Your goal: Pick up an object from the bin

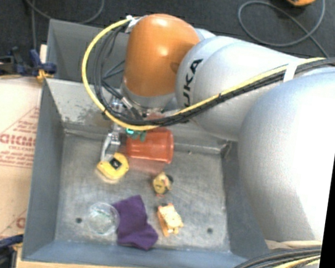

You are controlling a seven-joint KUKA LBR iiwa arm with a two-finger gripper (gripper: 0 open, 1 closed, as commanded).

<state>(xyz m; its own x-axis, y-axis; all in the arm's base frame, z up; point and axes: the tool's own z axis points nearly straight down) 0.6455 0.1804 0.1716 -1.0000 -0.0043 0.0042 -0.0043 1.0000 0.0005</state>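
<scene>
My gripper [111,149] hangs below the orange wrist cover at the back of the bin. Its lower end stands just above the upper left edge of a small yellow tape measure [113,169] that lies on the bin floor. Whether they touch I cannot tell. Directly to the right of the gripper lies a red-orange block-shaped container [150,148], partly hidden under the wrist. A small yellow-brown round thing [161,183] lies to the right of the tape measure.
Toward the front lie a crumpled purple cloth [132,222], a clear plastic cup [101,218] and a small orange and white toy [168,219]. The arm covers the bin's right wall and back right corner.
</scene>
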